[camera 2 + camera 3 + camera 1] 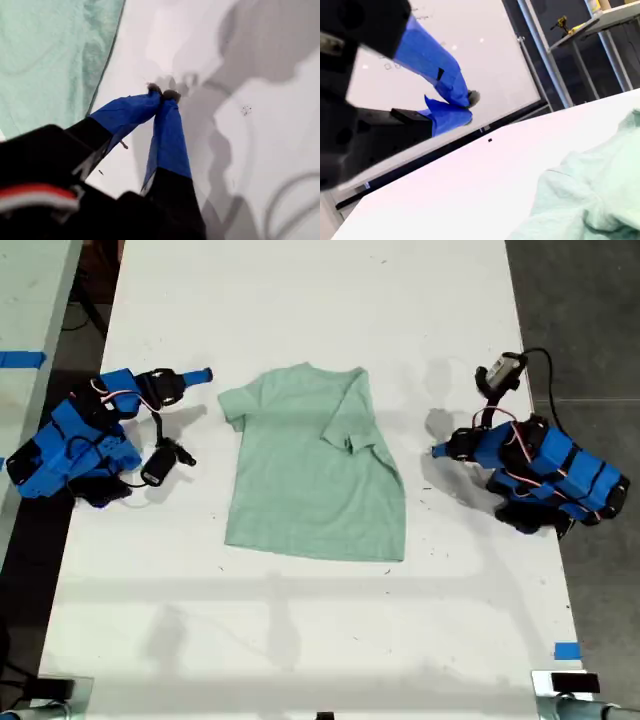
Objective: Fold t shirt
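Note:
The pale mint-green t shirt (310, 480) lies flat on the white table (300, 640), collar toward the far end. In the exterior view its right sleeve is folded in over the body. My first gripper (438, 451) is shut on nothing, tips down at the bare table just beyond the shirt's right edge in the exterior view; its wrist view shows the tips (162, 93) together beside the shirt's hem (45, 55). My second gripper (203, 374) is shut and empty near the other sleeve. In its wrist view it (469, 102) hangs above the table, the shirt (590, 195) apart from it.
Both blue arm bases sit at the table's side edges in the exterior view. A blue tape mark (566, 650) is near the front right corner there, and dark floor lies beyond. A second table with blue tape (20, 360) stands at the exterior view's left.

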